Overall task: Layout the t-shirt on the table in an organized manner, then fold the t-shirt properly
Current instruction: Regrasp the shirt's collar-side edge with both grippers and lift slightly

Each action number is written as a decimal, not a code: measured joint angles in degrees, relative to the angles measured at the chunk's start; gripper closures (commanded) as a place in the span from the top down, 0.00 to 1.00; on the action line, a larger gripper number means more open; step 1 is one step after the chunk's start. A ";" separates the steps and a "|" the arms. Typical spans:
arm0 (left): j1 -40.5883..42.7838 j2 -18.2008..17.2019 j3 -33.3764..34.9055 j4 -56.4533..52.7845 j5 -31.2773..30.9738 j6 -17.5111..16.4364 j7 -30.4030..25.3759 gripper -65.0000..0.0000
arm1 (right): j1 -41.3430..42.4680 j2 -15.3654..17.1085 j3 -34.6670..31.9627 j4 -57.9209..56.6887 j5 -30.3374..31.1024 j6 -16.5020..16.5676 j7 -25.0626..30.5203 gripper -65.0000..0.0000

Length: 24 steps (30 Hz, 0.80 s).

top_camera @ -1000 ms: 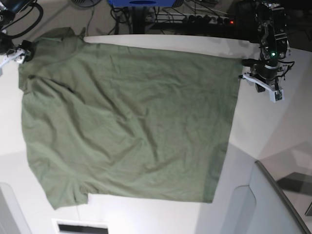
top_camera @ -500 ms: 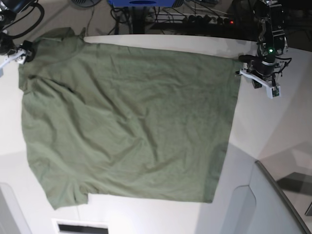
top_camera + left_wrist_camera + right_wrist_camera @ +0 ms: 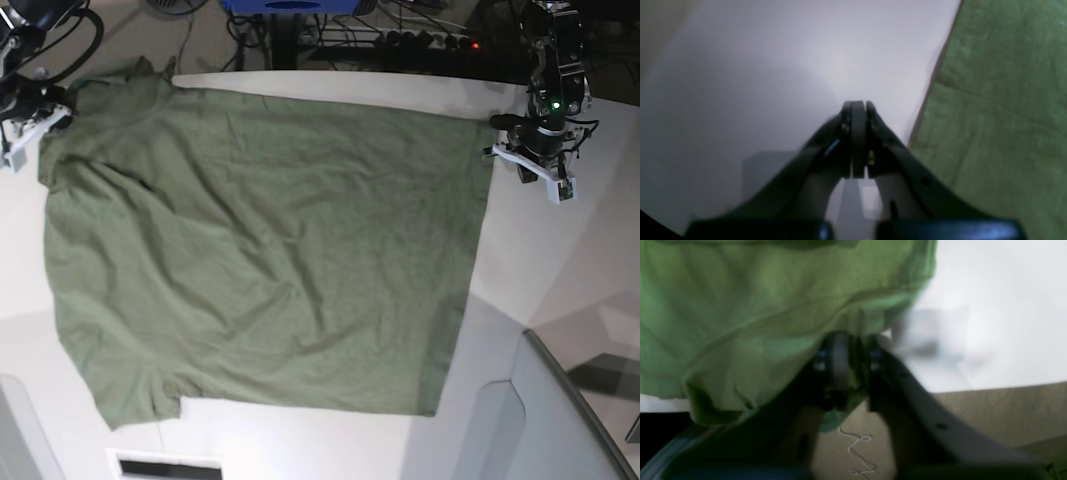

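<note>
The olive-green t-shirt [image 3: 260, 250] lies spread flat over the white table [image 3: 560, 260], wrinkled, with its hem on the right and its sleeves on the left. At the far left corner my right gripper [image 3: 50, 105] is shut on the shirt's edge. Up close, the cloth [image 3: 756, 323] bunches around that gripper [image 3: 846, 340], right at the table's edge. My left gripper [image 3: 535, 160] hovers just off the shirt's far right corner. Seen from its wrist, that gripper [image 3: 858, 106] is shut on nothing over bare table, and the shirt's hem [image 3: 1000, 116] lies to one side.
A grey angled panel [image 3: 560, 420] fills the near right corner. Cables and a power strip [image 3: 420, 38] run behind the table's far edge. A dark slot [image 3: 165, 467] sits at the near edge. Floor with a loose white thread [image 3: 857, 446] shows below the table.
My right gripper has gone from open to shut on the shirt's far left edge, and the cloth there has shifted slightly. The left arm drew back a little toward the far edge.
</note>
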 measured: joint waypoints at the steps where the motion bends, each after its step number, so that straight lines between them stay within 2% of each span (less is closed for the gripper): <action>1: 0.00 0.00 0.00 0.00 -0.02 0.00 0.00 0.00 | -0.04 0.02 0.02 0.00 0.02 0.00 -0.02 0.00; 2: 0.04 0.00 0.00 0.00 -0.50 0.00 0.00 0.00 | 0.00 0.07 0.02 -0.04 0.00 0.00 -0.24 0.02; 4: 0.35 -0.17 -0.02 0.00 -6.49 0.00 0.07 0.00 | 0.31 0.26 0.00 -0.13 -0.42 0.00 -0.39 0.00; 5: 0.63 -0.44 -0.02 0.00 -10.43 0.00 0.02 0.06 | 0.46 0.31 0.00 -0.17 -0.42 0.00 -0.42 0.00; 7: 2.14 -1.88 -0.87 0.09 -17.68 -0.24 0.07 0.34 | 0.48 0.50 0.02 -1.05 -0.04 0.00 -0.09 0.00; 9: 4.13 -3.61 -1.90 0.11 -21.86 0.31 -0.13 0.58 | 0.61 0.94 0.17 -2.05 0.46 0.09 0.04 0.00; 10: 5.11 -3.85 -2.29 0.11 -23.06 1.31 -0.26 0.66 | 0.61 1.09 0.17 -2.38 0.48 0.09 0.07 0.00; 12: 6.64 -3.65 -2.12 0.09 -22.97 1.25 -0.20 0.75 | 0.63 1.11 0.17 -2.89 0.57 0.09 0.76 0.00; 16: 7.74 -0.76 -1.62 -0.15 -23.17 -0.37 -1.36 0.79 | 0.66 1.14 0.17 -2.89 0.74 0.24 0.74 0.00; 19: 8.35 -0.24 -1.88 -0.15 -23.10 -4.74 -1.55 0.79 | 0.76 1.11 0.15 -2.89 0.68 0.20 0.74 0.00; 24: 8.41 1.70 -2.01 -0.04 -23.15 -5.18 -2.67 0.77 | 0.79 1.11 0.15 -2.89 0.70 0.22 0.90 0.00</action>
